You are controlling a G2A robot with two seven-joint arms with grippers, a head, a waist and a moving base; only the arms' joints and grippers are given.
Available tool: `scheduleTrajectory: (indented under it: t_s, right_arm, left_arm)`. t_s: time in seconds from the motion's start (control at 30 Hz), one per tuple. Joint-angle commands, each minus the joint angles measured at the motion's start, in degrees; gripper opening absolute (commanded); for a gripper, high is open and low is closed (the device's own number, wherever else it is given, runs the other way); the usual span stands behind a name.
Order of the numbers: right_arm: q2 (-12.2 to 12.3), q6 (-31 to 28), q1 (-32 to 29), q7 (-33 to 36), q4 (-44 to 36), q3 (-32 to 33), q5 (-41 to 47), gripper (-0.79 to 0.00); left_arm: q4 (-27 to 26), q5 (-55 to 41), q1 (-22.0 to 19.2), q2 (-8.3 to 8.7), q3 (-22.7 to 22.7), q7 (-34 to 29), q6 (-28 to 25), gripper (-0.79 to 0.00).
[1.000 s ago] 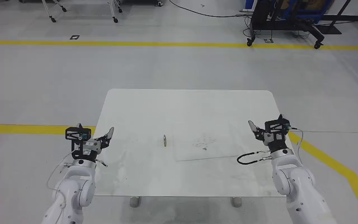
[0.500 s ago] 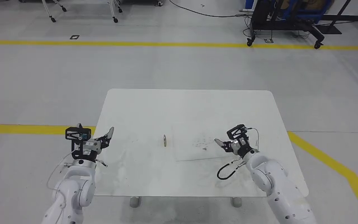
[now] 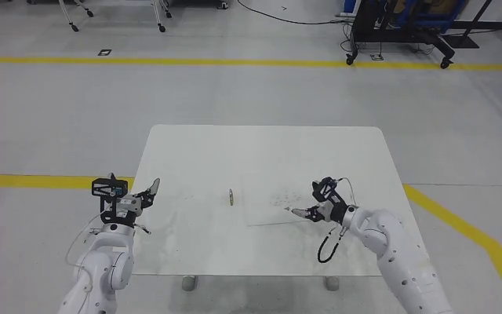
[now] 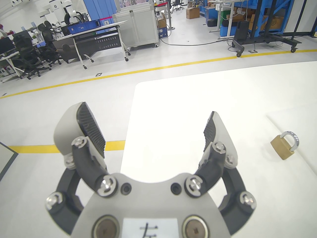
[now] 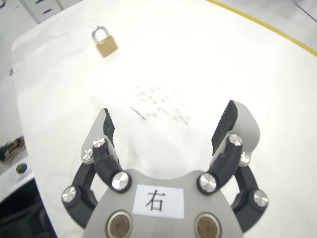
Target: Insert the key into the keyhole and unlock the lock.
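Right tool [image 5: 171,115] hangs low over the worktop [image 3: 329,157], jaws wide apart, with what I take for the key [image 5: 138,113], a thin dark sliver, just ahead. Padlock [image 3: 230,196] lies mid-worktop, at the tool's 9 o'clock from above. Left tool [image 4: 148,115], spread too, sits at the worktop's 9 o'clock edge. I'd straddle the sliver crosswise, go right down, pinch the head end.

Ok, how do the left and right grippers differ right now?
Position: the left gripper sits at the left edge of the table; the right gripper is over the table, to the right of the lock.
Tilt: the left gripper points nearly level across the table; the right gripper angles down at the surface.
Shared: both are open and empty.
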Motion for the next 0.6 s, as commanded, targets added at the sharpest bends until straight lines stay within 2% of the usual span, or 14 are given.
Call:
scheduleTrajectory:
  t_s: [0.0, 0.13, 0.17, 0.27, 0.4, 0.43, 0.47, 0.5, 0.57]
  right_arm:
    - [0.09, -4.21, 3.16, 2.4, 4.26, -0.98, -0.6, 0.0]
    - [-0.02, -9.25, 7.85, 2.99, 8.32, -4.0, -2.52, -0.065]
    - [-0.07, -9.07, 8.66, 2.86, 8.81, -4.79, -4.14, -0.102]
    - [-0.29, -7.87, 10.24, 0.04, 9.82, -7.13, -8.57, -0.108]
    - [-0.37, -7.53, 11.97, -4.37, 11.76, -9.25, -13.09, -0.182]
    - [-0.36, -7.27, 12.38, -5.25, 12.05, -9.68, -14.31, -0.215]
    - [-0.35, -7.43, 12.67, -6.47, 12.22, -10.16, -15.24, -0.314]
    - [-0.32, -7.49, 12.95, -7.45, 12.56, -10.53, -16.16, -0.363]
    - [-0.27, -7.33, 13.42, -9.27, 12.85, -11.22, -17.87, -0.425]
  left_arm:
    - [0.0, 0.0, 0.0, 0.0, 0.0, 0.0, 0.0, 0.0]
    - [0.0, 0.0, 0.0, 0.0, 0.0, 0.0, 0.0, 0.0]
    - [0.0, 0.0, 0.0, 0.0, 0.0, 0.0, 0.0, 0.0]
    - [0.0, 0.0, 0.0, 0.0, 0.0, 0.0, 0.0, 0.0]
    - [0.0, 0.0, 0.0, 0.0, 0.0, 0.0, 0.0, 0.0]
    - [0.0, 0.0, 0.0, 0.0, 0.0, 0.0, 0.0, 0.0]
    - [0.0, 0.0, 0.0, 0.0, 0.0, 0.0, 0.0, 0.0]
    - [0.0, 0.0, 0.0, 0.0, 0.0, 0.0, 0.0, 0.0]
    - [0.0, 0.0, 0.0, 0.0, 0.0, 0.0, 0.0, 0.0]
